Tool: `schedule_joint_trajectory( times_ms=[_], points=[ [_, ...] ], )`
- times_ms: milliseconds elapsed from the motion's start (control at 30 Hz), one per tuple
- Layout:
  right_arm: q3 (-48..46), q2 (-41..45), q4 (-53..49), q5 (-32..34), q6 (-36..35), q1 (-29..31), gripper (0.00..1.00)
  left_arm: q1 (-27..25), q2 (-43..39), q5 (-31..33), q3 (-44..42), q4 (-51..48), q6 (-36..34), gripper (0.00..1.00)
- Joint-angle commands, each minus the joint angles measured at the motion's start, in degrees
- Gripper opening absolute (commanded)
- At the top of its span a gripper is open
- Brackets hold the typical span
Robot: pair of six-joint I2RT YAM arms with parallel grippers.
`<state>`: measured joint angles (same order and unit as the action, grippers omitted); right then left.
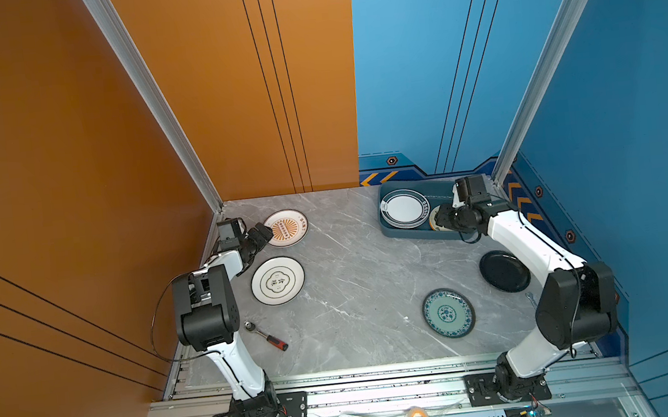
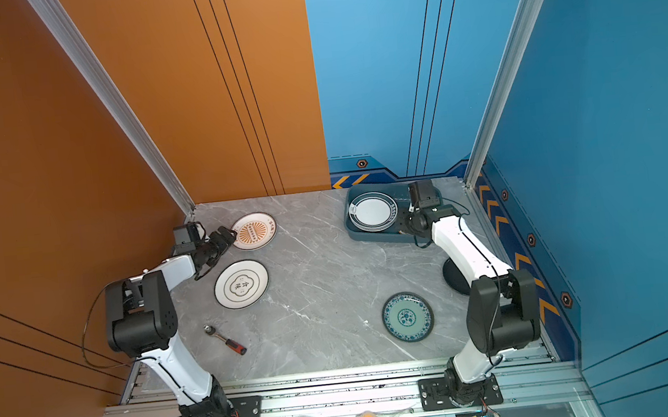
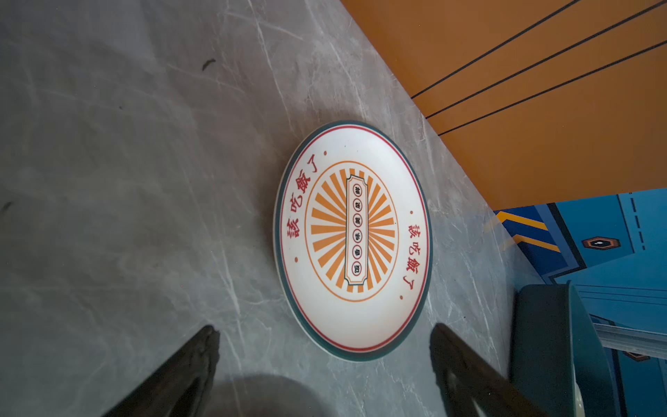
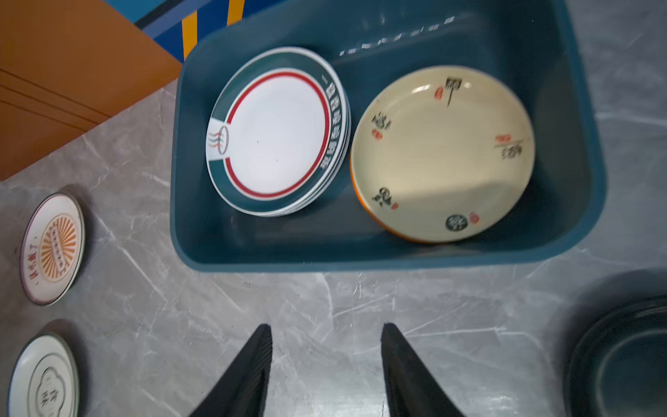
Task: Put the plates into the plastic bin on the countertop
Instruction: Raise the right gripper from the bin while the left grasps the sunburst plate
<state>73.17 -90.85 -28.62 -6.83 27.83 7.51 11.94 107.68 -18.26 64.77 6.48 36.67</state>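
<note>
red-handled tool [image 1: 266, 336] lies apart — black plate [image 2: 454, 279] half-hidden

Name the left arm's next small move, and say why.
Probably ease the left gripper slightly forward so its jaws straddle the near rim of the sunburst plate. The jaws stand open and empty right at that rim, not closed on it, and the plate lies flat on the countertop, outside the plastic bin.
</note>
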Motion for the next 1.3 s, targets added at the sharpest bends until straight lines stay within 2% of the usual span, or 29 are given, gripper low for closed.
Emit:
schedule_joint_trajectory(
  times_ms=[0, 233, 267, 500, 700, 967, 1267],
  points=[
    [-3.35, 3.72, 3.82, -3.81, 2.63, 0.27, 0.51, -0.33, 1.92, -1.3, 1.22, -0.6, 1.26, 0.91],
    [-7.57, 6.73, 5.94, -4.95, 4.29, 0.57, 0.51, -0.3, 7.51, -2.68, 4.23, -0.6, 4.46, 0.88],
    [-7.72, 6.81, 6.08, -4.97, 4.39, 0.58, 0.51, -0.41, 8.4, -2.73, 4.84, -0.59, 4.66, 0.83],
    [-9.99, 6.5, 6.99, -5.62, 4.85, 0.73, 0.5, -1.27, 12.73, -2.64, 8.21, -0.59, 5.09, 0.74],
    [-10.76, 6.21, 7.44, -5.91, 4.95, 0.84, 0.5, -1.89, 15.44, -3.27, 9.5, -0.59, 5.09, 0.61],
    [-11.33, 6.1, 7.51, -5.87, 4.93, 1.09, 0.5, -2.19, 16.22, -3.68, 8.88, 0.17, 5.0, 0.36],
    [-12.95, 6.19, 7.85, -5.75, 5.04, 1.67, 0.5, -2.17, 16.21, -4.48, 7.93, 1.16, 5.17, 0.22]
  ],
)
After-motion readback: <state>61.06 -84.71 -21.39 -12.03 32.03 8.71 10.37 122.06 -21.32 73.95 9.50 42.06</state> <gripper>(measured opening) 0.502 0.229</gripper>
